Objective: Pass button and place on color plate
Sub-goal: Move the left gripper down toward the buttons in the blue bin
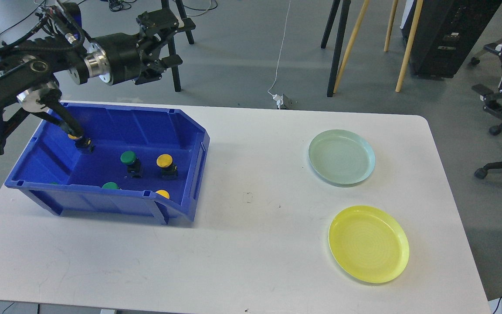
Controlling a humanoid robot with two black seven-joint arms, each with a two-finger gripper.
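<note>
The left gripper (177, 41) hangs open and empty above the table's (242, 244) far left edge. Buttons lie in the blue bin (103, 198) below; two plates sit near the right edge.

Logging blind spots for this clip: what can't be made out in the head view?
- Green button and yellow button at the near side of the blue bin: only their caps show, the bin's front wall hides the rest.
- Yellow button at the bin's back left: mostly hidden by a cable of the left arm.
- Right gripper: dark, cut off by the right edge.
- Left gripper: open, empty.
</note>
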